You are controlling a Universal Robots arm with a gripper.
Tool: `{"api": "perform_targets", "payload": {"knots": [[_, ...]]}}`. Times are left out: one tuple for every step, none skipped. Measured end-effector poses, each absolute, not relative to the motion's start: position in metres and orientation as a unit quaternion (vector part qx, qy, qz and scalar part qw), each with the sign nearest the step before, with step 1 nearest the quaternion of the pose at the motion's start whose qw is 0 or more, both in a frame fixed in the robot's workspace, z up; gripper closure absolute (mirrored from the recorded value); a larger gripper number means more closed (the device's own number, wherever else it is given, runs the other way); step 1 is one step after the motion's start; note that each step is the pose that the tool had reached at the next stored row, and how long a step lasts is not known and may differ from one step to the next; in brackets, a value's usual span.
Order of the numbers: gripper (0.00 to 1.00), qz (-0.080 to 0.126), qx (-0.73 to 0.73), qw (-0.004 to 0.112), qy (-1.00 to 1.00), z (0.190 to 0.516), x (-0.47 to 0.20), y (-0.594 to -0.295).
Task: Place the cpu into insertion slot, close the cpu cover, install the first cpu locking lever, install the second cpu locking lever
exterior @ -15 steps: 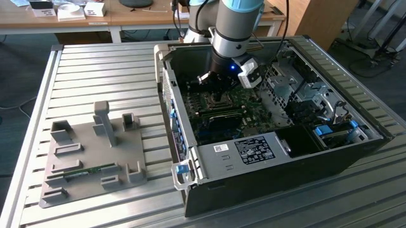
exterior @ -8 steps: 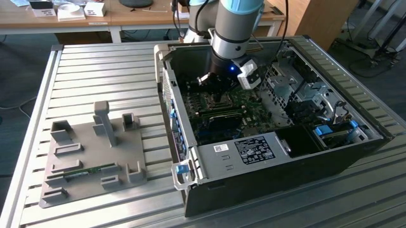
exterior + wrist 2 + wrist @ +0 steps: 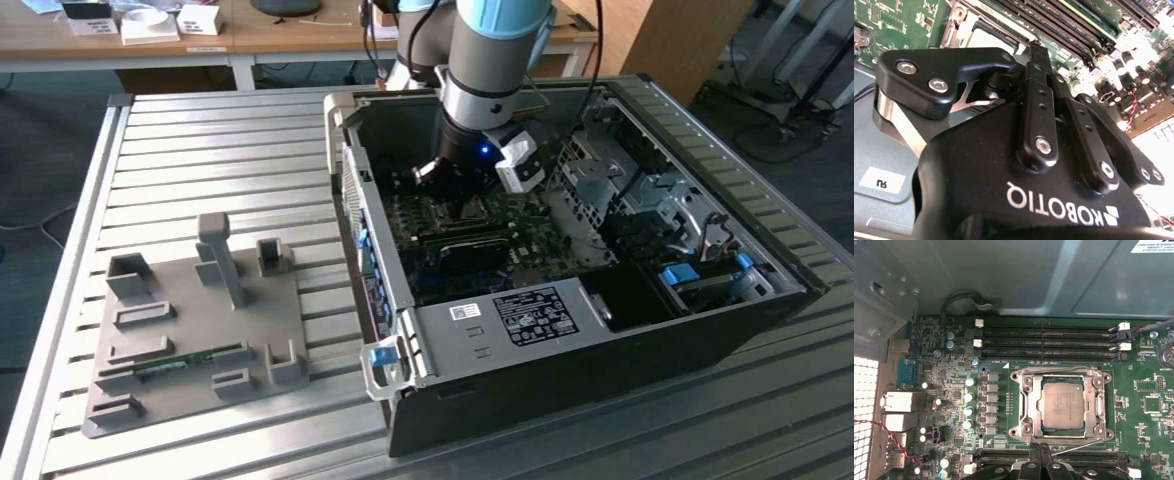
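Already the cpu [image 3: 1063, 405] sits under the cpu cover [image 3: 1026, 405].

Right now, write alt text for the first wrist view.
A silver-topped cpu sits in the insertion slot on a green motherboard, with the cpu cover closed around it. Black memory slots run beside it, and the pincer hangs at the socket's edge.

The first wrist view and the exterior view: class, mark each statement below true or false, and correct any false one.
1. The cpu sits in the insertion slot. True.
2. The cpu cover stands upright, off the chip. False: it lies flat around it.
3. The gripper is beside the socket, over the motherboard. True.
4. The computer case lies on a wooden desk. False: it lies on a ribbed metal table.
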State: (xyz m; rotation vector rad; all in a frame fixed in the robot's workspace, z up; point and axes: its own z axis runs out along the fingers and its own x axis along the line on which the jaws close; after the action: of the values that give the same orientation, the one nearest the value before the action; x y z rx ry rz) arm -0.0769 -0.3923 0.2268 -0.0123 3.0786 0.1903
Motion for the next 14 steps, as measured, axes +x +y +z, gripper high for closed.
{"api": "perform_targets", "payload": {"knots": [[0.89,0.062,-0.004,0.029,0.998,0.226,-0.0774,-0.3923],[0.89,0.062,-0.004,0.029,0.998,0.2253,-0.0778,-0.3923],[0.89,0.062,-0.004,0.029,0.998,0.2244,-0.0783,-0.3923],[0.89,0.062,-0.004,0.029,0.998,0.2235,-0.0787,-0.3923],[0.89,0.062,-0.004,0.03,0.998,0.2227,-0.0792,-0.3923],[0.89,0.062,-0.004,0.03,0.998,0.2218,-0.0796,-0.3923],[0.89,0.062,-0.004,0.03,0.998,0.2209,-0.08,-0.3923],[0.89,0.062,-0.004,0.03,0.998,0.22,-0.0805,-0.3923],[0.89,0.062,-0.004,0.03,0.998,0.2192,-0.0811,-0.3923],[0.89,0.062,-0.004,0.031,0.998,0.2184,-0.0817,-0.3923],[0.89,0.062,-0.004,0.031,0.998,0.2177,-0.0824,-0.3923],[0.89,0.062,-0.004,0.031,0.998,0.2171,-0.0831,-0.3923],[0.89,0.062,-0.004,0.031,0.998,0.2166,-0.084,-0.3923],[0.89,0.062,-0.004,0.031,0.998,0.2162,-0.0849,-0.3923]]}}
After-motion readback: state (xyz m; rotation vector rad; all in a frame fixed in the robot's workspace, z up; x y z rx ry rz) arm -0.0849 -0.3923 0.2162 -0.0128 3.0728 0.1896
